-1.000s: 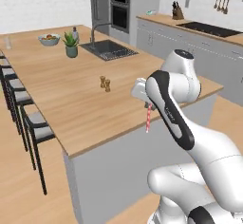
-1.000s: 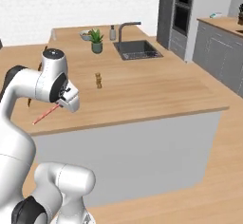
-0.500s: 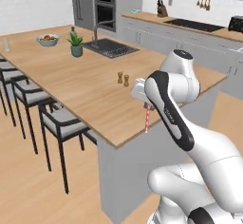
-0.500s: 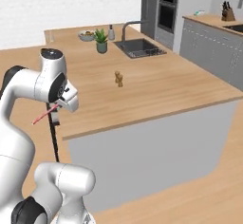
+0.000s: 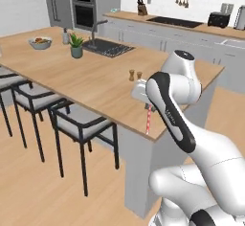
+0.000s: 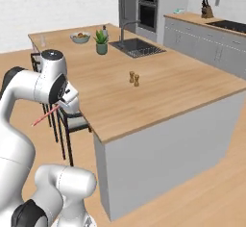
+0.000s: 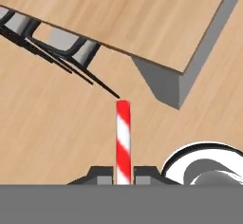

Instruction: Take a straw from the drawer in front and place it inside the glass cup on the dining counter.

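Observation:
My gripper (image 5: 149, 107) is shut on the red-and-white striped straw (image 5: 148, 120), which hangs down beside the near corner of the light-wood dining counter (image 5: 86, 81). From the right base view the straw (image 6: 45, 117) slants out of the gripper (image 6: 61, 105), left of the counter (image 6: 158, 86). In the hand view the straw (image 7: 123, 137) rises from between the fingertips (image 7: 102, 172), over the floor below the counter's corner (image 7: 142, 14). A small clear glass cup (image 6: 42, 40) stands at the counter's far left corner. The drawer is out of view.
Black-framed stools (image 5: 81, 119) line the counter's left side, close to the straw (image 6: 72, 120). On the counter are two shakers (image 5: 134, 75), a sink (image 5: 107, 48), a potted plant (image 5: 76, 45) and a fruit bowl (image 5: 40, 42). Wall cabinets with a hob stand behind.
The whole scene has shifted in both base views, so the base has driven; the counter's corner and stools now sit nearer. The arm keeps its pose with the straw held.

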